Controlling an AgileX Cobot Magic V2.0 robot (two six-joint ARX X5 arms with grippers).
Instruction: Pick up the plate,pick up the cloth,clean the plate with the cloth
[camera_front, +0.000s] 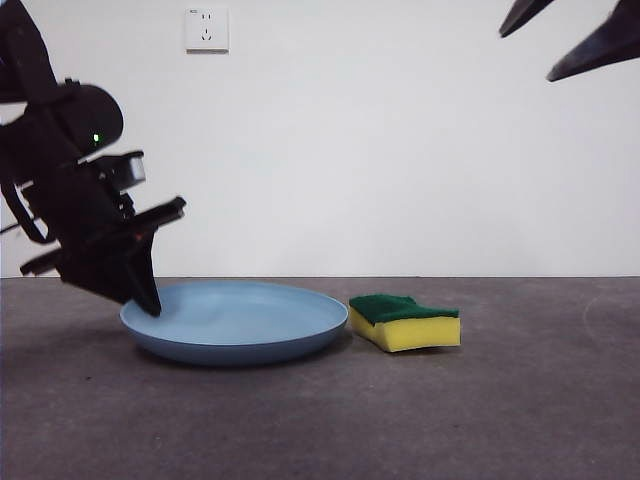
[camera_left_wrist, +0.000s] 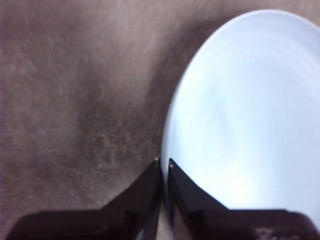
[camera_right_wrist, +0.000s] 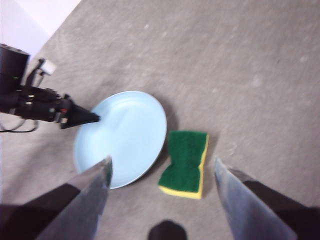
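My left gripper (camera_left_wrist: 164, 162) is pinched on the near rim of the light-blue plate (camera_front: 240, 320), which lies flat on the table (camera_front: 500, 420) beside the sponge (camera_front: 405, 322), and with so thin a bite the smooth plate could slip out as I lift, while my right gripper (camera_right_wrist: 162, 167) waits wide open above.

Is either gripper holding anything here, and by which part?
The left gripper pinches the plate by its rim; the right gripper holds nothing.
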